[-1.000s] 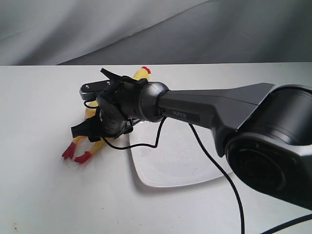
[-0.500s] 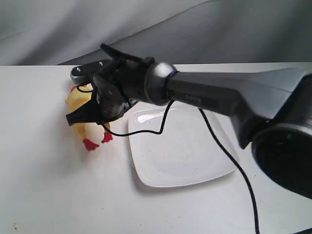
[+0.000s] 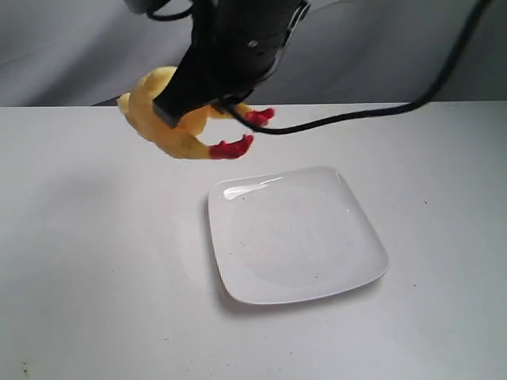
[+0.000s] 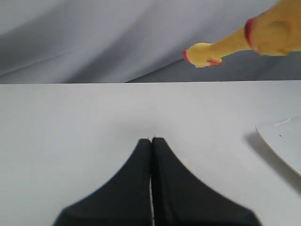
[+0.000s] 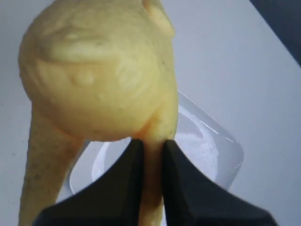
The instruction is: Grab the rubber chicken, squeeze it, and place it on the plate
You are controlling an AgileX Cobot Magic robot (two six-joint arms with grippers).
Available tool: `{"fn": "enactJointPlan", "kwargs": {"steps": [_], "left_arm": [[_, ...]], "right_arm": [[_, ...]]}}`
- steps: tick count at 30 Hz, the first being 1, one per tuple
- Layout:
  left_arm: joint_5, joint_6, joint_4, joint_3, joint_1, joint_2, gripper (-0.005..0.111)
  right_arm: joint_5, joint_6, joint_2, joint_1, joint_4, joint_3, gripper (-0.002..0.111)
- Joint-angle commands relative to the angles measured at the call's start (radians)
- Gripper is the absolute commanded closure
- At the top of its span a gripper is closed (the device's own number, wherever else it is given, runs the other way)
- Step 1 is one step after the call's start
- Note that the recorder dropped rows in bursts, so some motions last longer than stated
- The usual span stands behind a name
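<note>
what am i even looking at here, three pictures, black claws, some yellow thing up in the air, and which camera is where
This is a robot with two arms working at a white table. The wide picture comes from a camera off the arms. The other two come from a camera on each wrist, looking out along that arm's own gripper, so the black claws are gripper fingers seen up close.

The yellow thing is a rubber chicken, a toy with red feet. The right gripper is shut on it, pinching a thin part below its plump body, and holds it in the air clear of the table.

The left gripper is shut and holds nothing. Its camera catches the chicken's head and red collar in the background.

On the table lies one white square plate, with nothing on it.
</note>
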Motion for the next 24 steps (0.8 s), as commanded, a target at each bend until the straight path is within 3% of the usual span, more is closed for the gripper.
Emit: {"fn": "enactJointPlan", "kwargs": {"steps": [1, 11, 15, 19, 24], "left_arm": [[0.002, 0.0, -0.009, 0.005, 0.003, -0.004, 0.107], [0.002, 0.0, -0.009, 0.005, 0.003, -0.004, 0.107], [0.002, 0.0, -0.009, 0.005, 0.003, -0.004, 0.107], [-0.087, 0.033, 0.062, 0.005, 0.003, -0.004, 0.107], [-0.231, 0.027, 0.063, 0.005, 0.003, -0.004, 0.107]], "right_arm": [[0.013, -0.163, -0.165, 0.001, 0.063, 0.074, 0.108], [0.013, -0.271, -0.533, 0.001, 0.021, 0.501, 0.108], [-0.136, -0.299, -0.661, 0.001, 0.021, 0.688, 0.108], [-0.287, -0.306, -0.743, 0.001, 0.025, 0.83, 0.108], [-0.355, -0.303, -0.759, 0.001, 0.023, 0.873, 0.108]]}}
